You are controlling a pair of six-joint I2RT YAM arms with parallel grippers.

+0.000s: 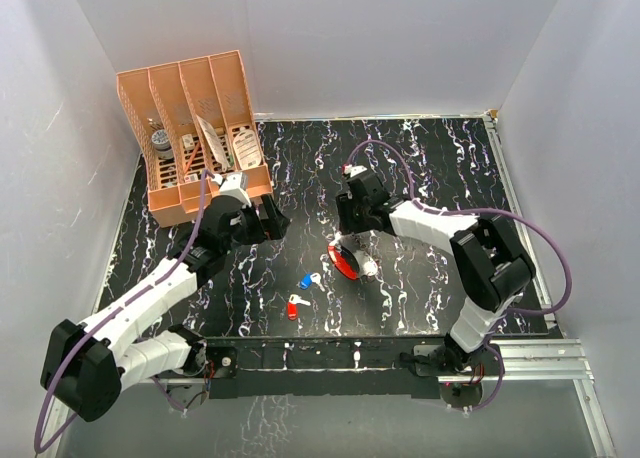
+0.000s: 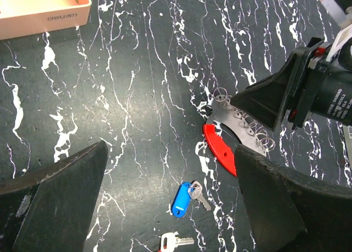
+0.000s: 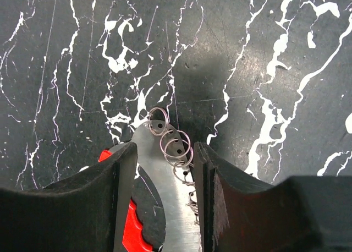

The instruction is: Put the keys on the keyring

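My right end effector (image 3: 165, 153) straddles the keyring (image 3: 168, 208) at its silver band; whether it is clamped I cannot tell. My left end effector (image 2: 170, 150) is spread wide over the tabletop (image 2: 137, 70). The blue key (image 2: 180, 198) lies under its gap, with the red key (image 1: 293, 306) just beside.

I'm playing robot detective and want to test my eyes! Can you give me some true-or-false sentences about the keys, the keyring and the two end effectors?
1. The blue key lies on the table, apart from the keyring. True.
2. The left end effector is holding the red key. False: it is open and empty, and the red key lies on the table near the blue key.
3. The right end effector has the keyring's silver band between its fingers. True.
4. The orange tray sits at the table's right side. False: it is at the far left corner.
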